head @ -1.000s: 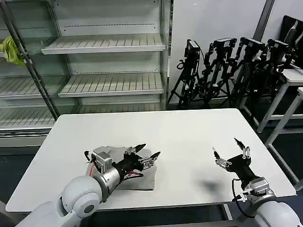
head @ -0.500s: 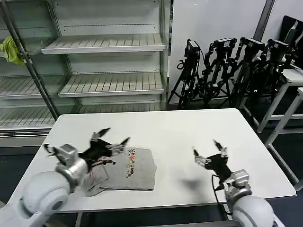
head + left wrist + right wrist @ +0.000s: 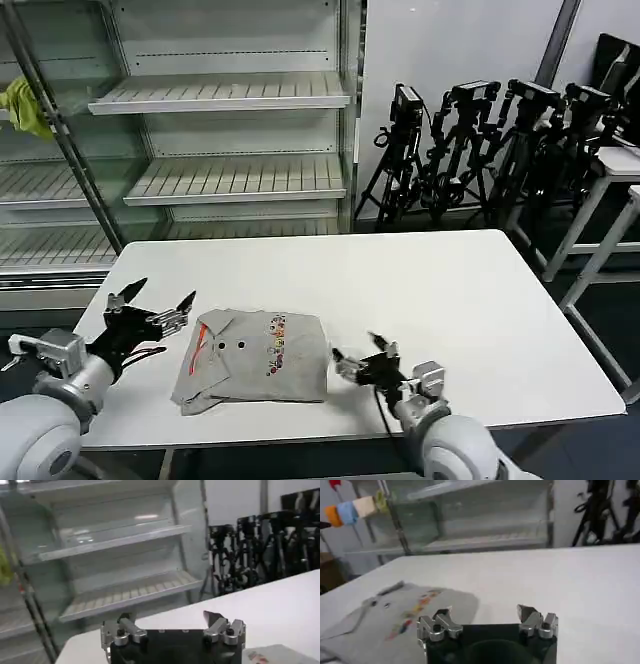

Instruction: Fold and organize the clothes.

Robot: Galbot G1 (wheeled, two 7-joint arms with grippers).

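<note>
The shirt (image 3: 255,365), grey w/ a small colour print & orange collar lining, lay part-folded on the table (image 3: 450,290), near its front edge, between the two grippers. It had been half hidden under the left gripper (image 3: 152,304) a sec earlier; that gripper had since lifted off & pulled away to its own outer side, so the whole bundle showed, collar & buttons up. Left gripper now sat just beside the shirt's collar end, off the cloth, fingers apart & holding nothing. Right gripper (image 3: 362,357) had meanwhile come in from well apart to just beside the shirt's print-side edge, low over the table, fingers also apart & empty; in the right wrist view the shirt (image 3: 395,617) lay to the left of the gripper. My read: one fold was prob. done & let go, & the arms were re-setting for the next one, w/ the right likely to take the near edge. The edge by the left gripper looked rumpled, so it may need smoothing. Shelves (image 3: 220,95) stood beyond the table, far from both grippers.
</note>
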